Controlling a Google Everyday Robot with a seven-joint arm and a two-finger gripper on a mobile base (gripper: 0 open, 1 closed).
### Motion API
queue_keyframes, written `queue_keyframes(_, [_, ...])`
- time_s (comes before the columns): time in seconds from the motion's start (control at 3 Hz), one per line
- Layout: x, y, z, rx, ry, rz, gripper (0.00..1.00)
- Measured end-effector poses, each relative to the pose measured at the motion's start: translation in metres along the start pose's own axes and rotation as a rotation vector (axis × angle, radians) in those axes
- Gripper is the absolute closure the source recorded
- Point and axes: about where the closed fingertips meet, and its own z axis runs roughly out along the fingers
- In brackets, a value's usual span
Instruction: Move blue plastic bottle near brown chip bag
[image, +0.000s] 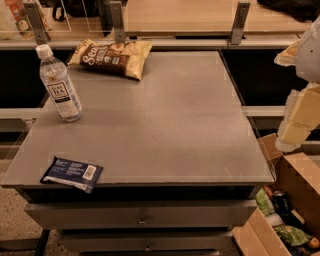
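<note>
The blue plastic bottle (59, 85) stands upright at the table's left side; it is clear, with a white cap and a white-and-dark label. The brown chip bag (111, 57) lies flat at the back left of the table, just behind and to the right of the bottle, a short gap apart. My gripper (296, 125) shows as pale cream parts at the right edge of the view, beyond the table's right side and far from the bottle. It holds nothing that I can see.
A flat dark blue packet (72, 173) lies at the front left edge of the grey table (175, 125). Drawers (142, 215) sit below. An open cardboard box (300, 200) with cans and packets stands at the lower right. A rail with metal posts (239, 20) runs behind.
</note>
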Motion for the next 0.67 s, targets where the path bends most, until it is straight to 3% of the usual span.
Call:
queue_keyframes(0.33, [-0.003, -0.002, -0.002, 0.01, -0.012, 0.003, 0.0])
queue_keyframes(0.67, [-0.041, -0.017, 0.005, 0.019, -0.077, -0.032, 0.0])
